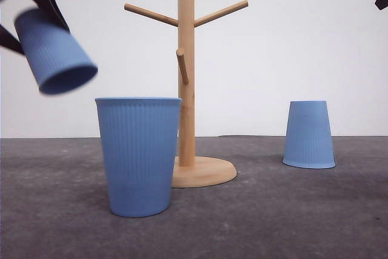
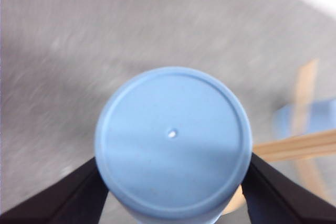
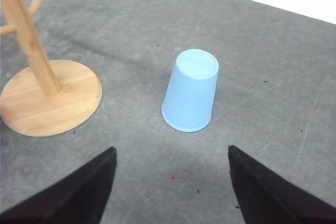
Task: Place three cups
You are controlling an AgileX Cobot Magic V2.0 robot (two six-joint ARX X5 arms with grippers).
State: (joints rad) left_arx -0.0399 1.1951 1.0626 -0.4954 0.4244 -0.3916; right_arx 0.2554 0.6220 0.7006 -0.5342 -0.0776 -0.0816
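Note:
My left gripper is shut on a light-blue ribbed cup, held tilted high at the left with its mouth facing down and right. In the left wrist view the cup's flat base sits between the black fingers. A second cup stands upright at the front, just left of the wooden rack. A third cup stands upside down on the right. In the right wrist view my right gripper hangs open above the table, with that inverted cup just beyond its fingers.
A wooden mug tree with angled pegs rises from a round base at the centre, close behind the upright cup. Its base also appears in the right wrist view. The table is dark grey, with a white wall behind.

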